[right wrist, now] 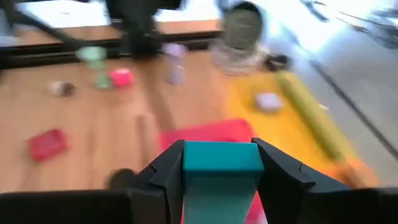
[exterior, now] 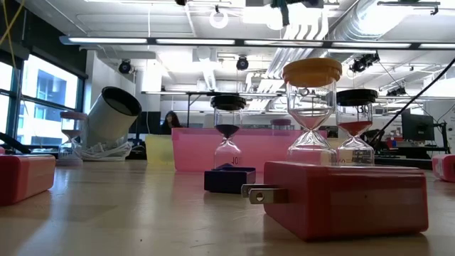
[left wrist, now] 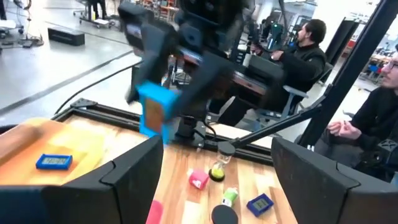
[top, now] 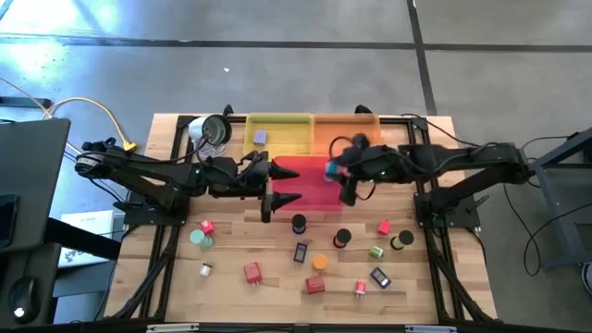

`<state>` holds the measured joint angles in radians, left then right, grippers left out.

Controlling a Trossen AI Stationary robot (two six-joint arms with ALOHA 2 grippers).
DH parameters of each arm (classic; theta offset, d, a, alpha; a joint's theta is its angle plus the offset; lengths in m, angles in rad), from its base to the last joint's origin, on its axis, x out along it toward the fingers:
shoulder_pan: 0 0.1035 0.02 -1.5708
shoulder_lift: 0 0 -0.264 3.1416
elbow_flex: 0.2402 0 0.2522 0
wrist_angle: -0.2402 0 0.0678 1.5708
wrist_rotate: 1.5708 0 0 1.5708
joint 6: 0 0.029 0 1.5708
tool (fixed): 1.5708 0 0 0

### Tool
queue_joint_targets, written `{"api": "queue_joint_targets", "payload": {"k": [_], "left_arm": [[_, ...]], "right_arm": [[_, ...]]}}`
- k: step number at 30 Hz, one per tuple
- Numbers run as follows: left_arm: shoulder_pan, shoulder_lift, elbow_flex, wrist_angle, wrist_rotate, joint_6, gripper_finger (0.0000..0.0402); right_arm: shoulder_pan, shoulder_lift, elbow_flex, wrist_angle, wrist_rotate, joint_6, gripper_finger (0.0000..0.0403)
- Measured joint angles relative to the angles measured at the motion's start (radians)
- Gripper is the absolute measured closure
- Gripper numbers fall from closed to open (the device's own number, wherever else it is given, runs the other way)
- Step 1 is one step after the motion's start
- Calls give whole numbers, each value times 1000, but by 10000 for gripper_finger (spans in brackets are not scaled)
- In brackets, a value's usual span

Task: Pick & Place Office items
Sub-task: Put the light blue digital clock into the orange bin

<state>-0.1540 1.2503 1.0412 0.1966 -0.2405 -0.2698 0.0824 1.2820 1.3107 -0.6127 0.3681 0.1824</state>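
My right gripper (top: 337,172) hangs over the pink tray (top: 301,166), shut on a teal block (right wrist: 221,163); the left wrist view also shows that block (left wrist: 155,107). My left gripper (top: 298,185) stands open at the pink tray's left side, level, with nothing between its fingers (left wrist: 124,180). A small blue piece (top: 260,136) lies in the yellow tray (top: 287,125). Several office items stand on the near half of the table: black-capped cylinders (top: 299,223), red blocks (top: 252,271), a pink block (top: 384,228) and an orange-capped cylinder (top: 319,262). My right gripper pinches the teal block by two opposite sides (right wrist: 190,164) between its two fingers. The fingers slant down from the table's right side. The block is lifted clear, above the pink tray.
An orange tray (top: 347,129) sits right of the yellow one at the far edge. A round silver-rimmed object (top: 215,129) stands at the far left. In the low view a red block with plug prongs (exterior: 341,195) lies close to the near edge. People sit beyond the table (left wrist: 311,43).
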Motion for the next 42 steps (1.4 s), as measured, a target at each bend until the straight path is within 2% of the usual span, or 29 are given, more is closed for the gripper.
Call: {"api": "queue_joint_targets", "payload": {"k": [3, 7, 10, 13, 17, 22, 26, 33, 42], "left_arm": [[0, 0, 0, -14, 0, -36, 110], [5, 0, 0, -55, 1, -91, 109], [19, 0, 0, -85, 5, -151, 109], [35, 0, 0, -94, 29, -183, 109], [56, 0, 0, -107, 62, -216, 109], [69, 0, 0, -116, 70, -228, 109], [69, 0, 0, -124, 70, -228, 109], [69, 0, 0, -151, 72, -228, 109], [88, 0, 0, -171, 129, -234, 109]], "right_arm": [[-59, -38, 0, -156, 42, 74, 259], [-182, -65, 0, -309, 21, 151, 259], [-290, -67, 0, -359, 4, 144, 259], [-412, -48, 0, -359, -68, 86, 259], [-568, 17, 0, -350, -234, 60, 259], [-697, 155, 0, -297, -380, 9, 259], [-737, 289, 0, -248, -456, -12, 259], [-753, 468, 0, -182, -452, -50, 259], [-765, 517, 0, -136, -431, -56, 259]]}}
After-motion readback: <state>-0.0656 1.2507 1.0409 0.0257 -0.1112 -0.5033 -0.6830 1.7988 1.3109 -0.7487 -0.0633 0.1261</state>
